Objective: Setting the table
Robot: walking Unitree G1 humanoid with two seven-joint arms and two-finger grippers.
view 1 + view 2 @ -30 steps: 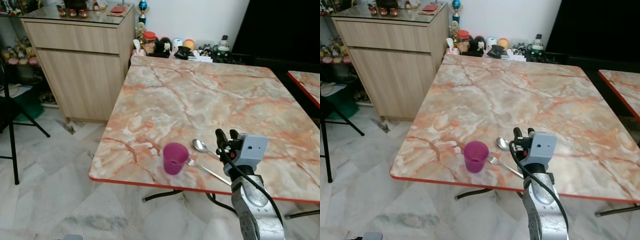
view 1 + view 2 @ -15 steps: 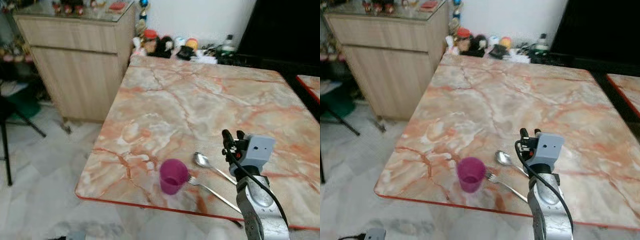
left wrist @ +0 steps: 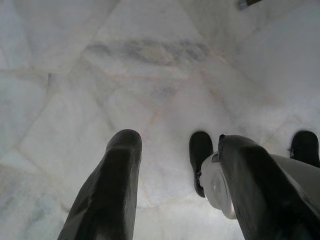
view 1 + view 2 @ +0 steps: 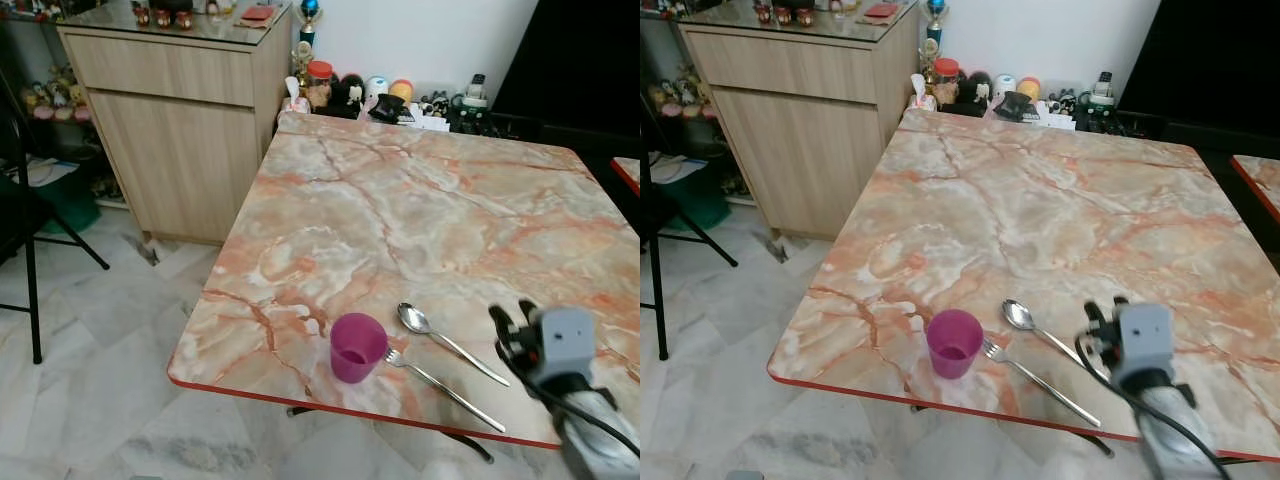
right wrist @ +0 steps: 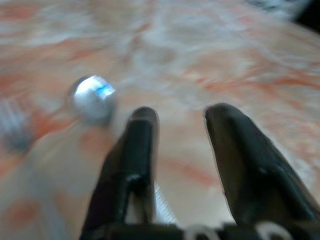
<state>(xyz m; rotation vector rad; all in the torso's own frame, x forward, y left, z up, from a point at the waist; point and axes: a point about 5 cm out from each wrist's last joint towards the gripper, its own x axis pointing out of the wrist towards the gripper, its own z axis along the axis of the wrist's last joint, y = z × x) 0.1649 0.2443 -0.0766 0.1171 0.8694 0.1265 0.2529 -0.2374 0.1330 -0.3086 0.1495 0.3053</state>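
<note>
Wide bare marble table point(image 4: 430, 210) beyond; purple cup point(image 4: 357, 347), fork point(image 4: 440, 388), spoon point(image 4: 445, 340) crowd the near edge

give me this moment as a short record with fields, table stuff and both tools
surface: marble-pattern table with red edge
cup: purple cup, upright, near the front edge
fork: fork, flat on the table just right of the cup
spoon: spoon, flat, beyond the fork, roughly parallel to it
right tool: right tool, open, empty, over the table beside the spoon bowl
left tool: left tool, open, empty, hanging over the floor
</note>
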